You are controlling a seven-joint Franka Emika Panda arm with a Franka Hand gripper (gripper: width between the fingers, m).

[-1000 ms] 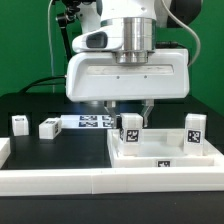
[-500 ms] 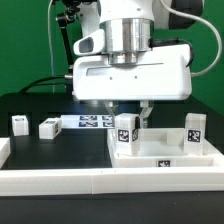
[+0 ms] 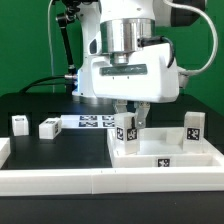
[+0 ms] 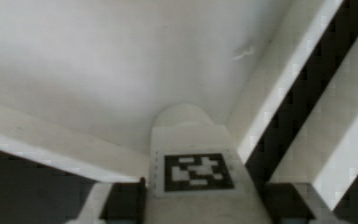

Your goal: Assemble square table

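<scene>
Exterior view: gripper [image 3: 132, 120] hangs over the near corner of the square tabletop [image 3: 168, 150], on the exterior view's left side of the slab. Its two fingers [image 3: 144, 116] come down on either flank of the upright leg [image 3: 128, 134]. They look pinched onto the leg's upper part, with no gap to be seen on either side.

The held leg stands upright on the slab, just inside the raised rim. A second leg [image 3: 193, 130] stands at the near corner toward the exterior view's right, well apart from the gripper. Two loose legs, [image 3: 19, 124] and [image 3: 47, 127], sit on the black table [image 3: 60, 150] off to the exterior view's left, with the marker board [image 3: 93, 122] between them and the slab. The low white border wall [image 3: 90, 182] runs along the front.

Markings: black-and-white square tags on each leg, one small tag on the tabletop's front rim [image 3: 163, 162], and several on the marker board. Their patterns are too coarse to read as writing.

Wrist view: the leg [image 4: 190, 135] is seen from above, with its tag [image 4: 197, 170] sharp enough to make out. The white tabletop surface [image 4: 105, 60] around it is blurred.

Hidden: the leg's foot and whatever it seats into. The fingertips can be made out in the wrist view. The arm above the hand is cut off.
</scene>
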